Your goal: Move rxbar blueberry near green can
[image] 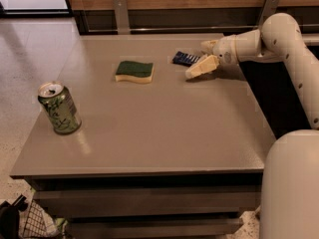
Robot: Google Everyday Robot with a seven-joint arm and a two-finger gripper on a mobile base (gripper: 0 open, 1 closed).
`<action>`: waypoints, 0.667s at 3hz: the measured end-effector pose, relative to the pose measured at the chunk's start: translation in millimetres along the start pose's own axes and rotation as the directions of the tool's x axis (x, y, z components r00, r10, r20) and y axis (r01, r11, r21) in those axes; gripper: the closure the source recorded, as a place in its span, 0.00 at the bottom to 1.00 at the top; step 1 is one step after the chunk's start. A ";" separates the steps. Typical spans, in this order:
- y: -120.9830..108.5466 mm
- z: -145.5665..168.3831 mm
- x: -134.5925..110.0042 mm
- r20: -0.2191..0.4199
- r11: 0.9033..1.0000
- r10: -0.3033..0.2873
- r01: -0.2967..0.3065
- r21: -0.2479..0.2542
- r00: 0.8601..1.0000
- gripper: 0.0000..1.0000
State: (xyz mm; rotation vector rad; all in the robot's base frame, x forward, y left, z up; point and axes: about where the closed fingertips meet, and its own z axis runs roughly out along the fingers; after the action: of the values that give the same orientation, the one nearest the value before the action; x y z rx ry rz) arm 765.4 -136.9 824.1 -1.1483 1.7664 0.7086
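**Grey tabletop: blue bar lies by the open hand**

Your rxbar blueberry (pixel 186 59) lies flat on the far right part of the tabletop (pixel 164 128). It looks light and thin. Its slick wrapper may slide or crinkle, so pinch it across its narrow sides, near the middle. Its long side runs left to right in the view, and its right end points at the hand (pixel 205 57). The hand sits just beside that end, spread open and holding nothing. A sponge (pixel 134 71) lies to the bar's left. The green can (pixel 59 108) stands upright, well apart, near the front left corner.
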 end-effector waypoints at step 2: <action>10.6 14.8 13.0 -0.028 0.999 0.025 -0.026 -0.044 0.999 0.18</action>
State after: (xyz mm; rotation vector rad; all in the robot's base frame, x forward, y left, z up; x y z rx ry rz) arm 758.8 -125.7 805.8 -1.1718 1.7991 0.7538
